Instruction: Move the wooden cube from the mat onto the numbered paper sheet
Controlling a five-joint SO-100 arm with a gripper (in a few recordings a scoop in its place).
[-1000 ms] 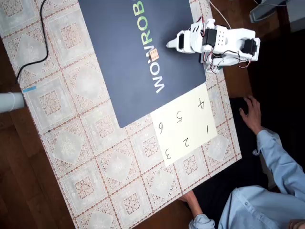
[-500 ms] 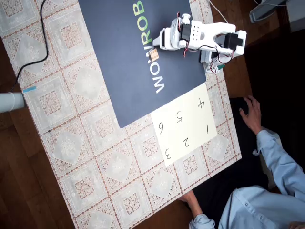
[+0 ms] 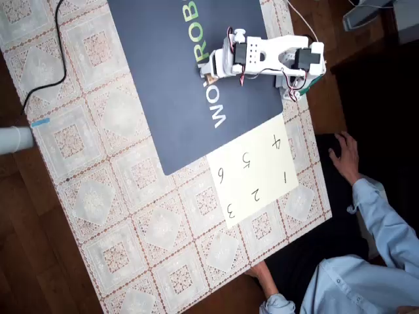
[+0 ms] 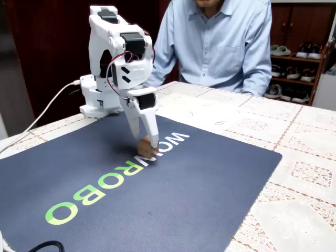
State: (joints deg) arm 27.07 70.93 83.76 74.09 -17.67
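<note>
So I'm at the grab stage — nothing delivered yet. The wooden cube [image 4: 146, 146] sits on the mat [image 4: 199, 184], right by the white lettering, and my tool [image 4: 149, 147] is down around it, fingers either side. From the fixed view I honestly can't tell if they're pinching it or just straddling it. The numbered paper sheet [image 3: 256, 170] lies bare at the mat's corner — so lift, carry and drop are all left.
</note>
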